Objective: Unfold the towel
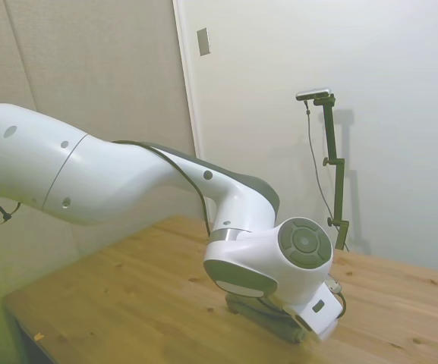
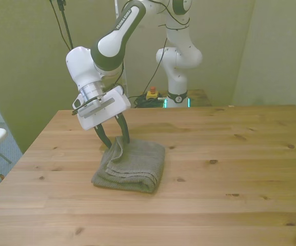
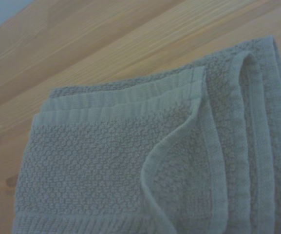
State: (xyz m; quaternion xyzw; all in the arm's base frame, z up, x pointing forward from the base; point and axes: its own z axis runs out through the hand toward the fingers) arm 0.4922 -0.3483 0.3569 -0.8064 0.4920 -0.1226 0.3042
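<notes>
The jaws are pinching a raised corner of the folded towel, which is lying on the bench toward the front view's left, and the thick cloth may be slipping out if the pinch is too small.

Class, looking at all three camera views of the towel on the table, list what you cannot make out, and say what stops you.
- Side view: most of the towel is hidden behind the arm's wrist.
- Side view: the end effector's fingers are hidden behind the wrist.
- Wrist view: the towel's edges are cut off by the frame.
- Front view: how many layers the end effector pinches is too small to tell.
</notes>
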